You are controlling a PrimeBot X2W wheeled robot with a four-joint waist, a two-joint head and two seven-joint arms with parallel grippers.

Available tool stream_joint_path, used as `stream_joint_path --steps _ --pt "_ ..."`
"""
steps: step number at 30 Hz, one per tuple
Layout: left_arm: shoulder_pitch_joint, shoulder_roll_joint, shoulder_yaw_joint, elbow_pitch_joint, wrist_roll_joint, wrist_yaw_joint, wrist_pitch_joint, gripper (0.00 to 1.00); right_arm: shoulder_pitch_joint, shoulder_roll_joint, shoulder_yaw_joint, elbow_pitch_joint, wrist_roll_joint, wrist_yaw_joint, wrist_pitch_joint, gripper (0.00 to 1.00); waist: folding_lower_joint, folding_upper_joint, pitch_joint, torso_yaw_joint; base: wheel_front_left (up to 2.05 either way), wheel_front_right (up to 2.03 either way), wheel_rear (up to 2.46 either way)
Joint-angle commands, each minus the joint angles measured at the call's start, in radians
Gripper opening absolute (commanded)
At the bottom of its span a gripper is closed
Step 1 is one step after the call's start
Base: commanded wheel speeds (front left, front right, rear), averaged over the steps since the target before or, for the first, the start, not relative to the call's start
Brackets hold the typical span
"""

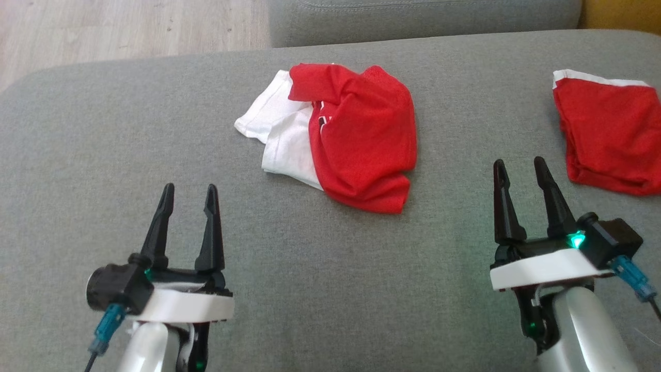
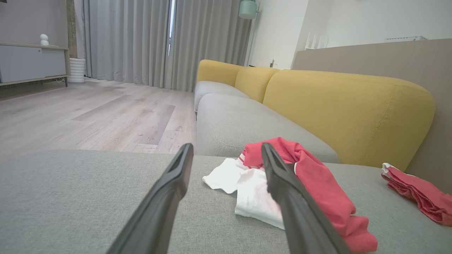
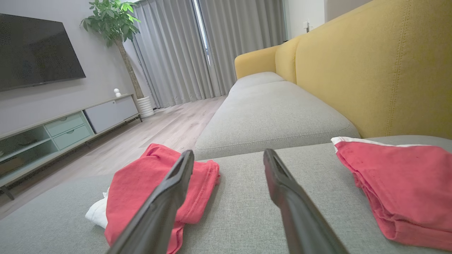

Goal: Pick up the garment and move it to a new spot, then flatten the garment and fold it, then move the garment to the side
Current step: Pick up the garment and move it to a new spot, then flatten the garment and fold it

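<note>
**Garment (image 1: 356, 139) heaped on sofa seat (image 1: 310, 289)**

The red-and-white garment lies bunched mid-seat, ahead of the left jaws and right jaws, both apart and empty. A second red garment (image 1: 609, 139) lies near the right jaws

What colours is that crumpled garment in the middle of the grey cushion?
The garment is red with white parts, clearest in the head view.

Left hand (image 2: 226, 146) spread, empty, over grey cushion (image 2: 70, 197); crumpled red-white garment (image 2: 317, 183) ahead.
</note>
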Motion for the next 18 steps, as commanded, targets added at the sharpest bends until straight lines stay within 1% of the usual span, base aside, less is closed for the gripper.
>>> stream_joint_path --steps 1,4,7,12,15,18 --pt "-0.024 0.003 0.039 -0.037 0.009 -0.006 -0.009 1.00 -0.006 -0.001 0.021 -0.028 -0.009 0.004 -0.011 1.00 0.0000 -0.0001 0.001 0.000 0.00 0.00 0.00" --pt "-0.033 -0.007 0.048 -0.033 0.019 -0.017 -0.009 1.00 -0.012 -0.001 0.019 -0.027 -0.011 0.004 -0.011 1.00 0.0000 -0.0001 0.005 0.006 0.00 0.00 0.00" --pt "-0.043 -0.014 0.056 -0.030 0.024 -0.025 -0.009 1.00 -0.024 -0.001 0.047 -0.008 -0.053 0.004 -0.011 1.00 0.0000 -0.0001 0.016 0.018 0.00 0.00 0.00" --pt "-0.055 -0.021 0.051 -0.018 0.030 -0.034 -0.009 1.00 -0.069 -0.001 0.097 0.104 -0.077 0.004 -0.011 1.00 0.0000 -0.0001 0.039 0.057 0.00 0.00 0.00" --pt "-0.065 -0.024 0.040 -0.007 0.033 -0.037 -0.009 1.00 -0.102 -0.001 0.136 0.179 -0.067 0.004 -0.006 1.00 0.0000 -0.0001 0.055 0.087 0.00 0.00 0.00" --pt "-0.070 -0.025 0.028 0.002 0.035 -0.038 -0.009 1.00 -0.139 -0.001 0.179 0.266 -0.042 0.004 0.026 1.00 0.0000 -0.0001 0.068 0.113 0.00 0.00 0.00"
